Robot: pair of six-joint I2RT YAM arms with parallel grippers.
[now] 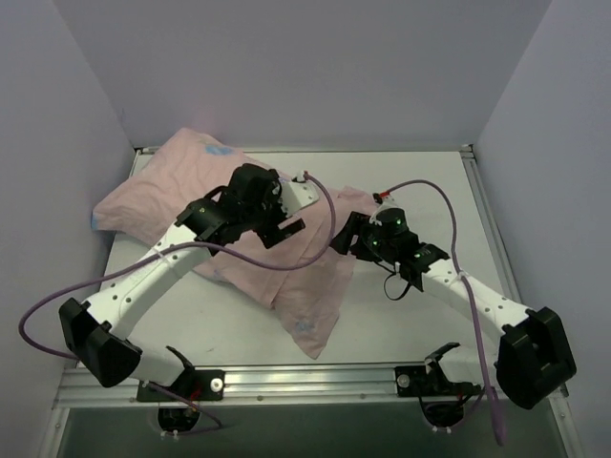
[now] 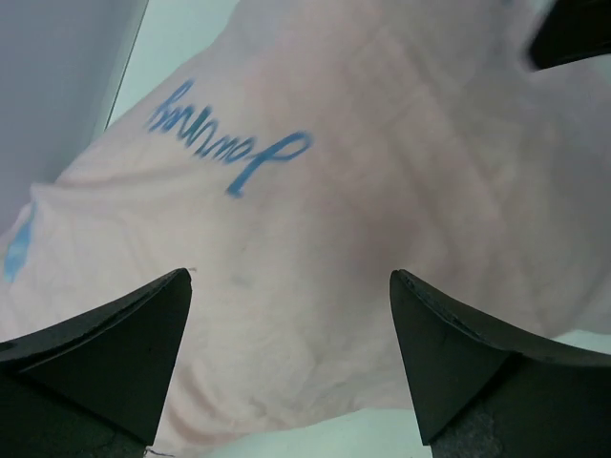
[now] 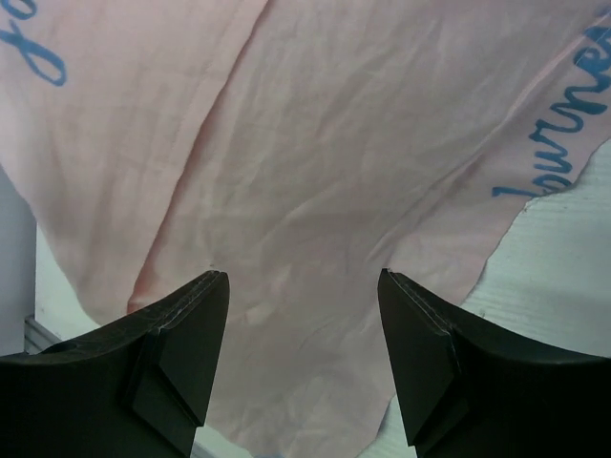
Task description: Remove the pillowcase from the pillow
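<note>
The pillowcase (image 1: 172, 186) lies pale pink side up, with blue script print, from the back left corner to the table's middle. Its back left part is plump; its near end (image 1: 315, 305) lies flat. No white pillow shows; it is hidden in the fabric. My left gripper (image 1: 280, 229) is open high above the cover's middle, and pink cloth (image 2: 363, 143) fills the left wrist view between its jaws (image 2: 288, 277). My right gripper (image 1: 347, 235) is open over the cover's right edge, with pink cloth (image 3: 315, 143) under its jaws (image 3: 301, 275).
The white table (image 1: 420, 315) is walled at the back and on both sides. An aluminium rail (image 1: 315, 382) runs along the near edge. Purple cables (image 1: 449, 215) loop over both arms. The other gripper's dark tip (image 2: 573, 29) shows in the left wrist view.
</note>
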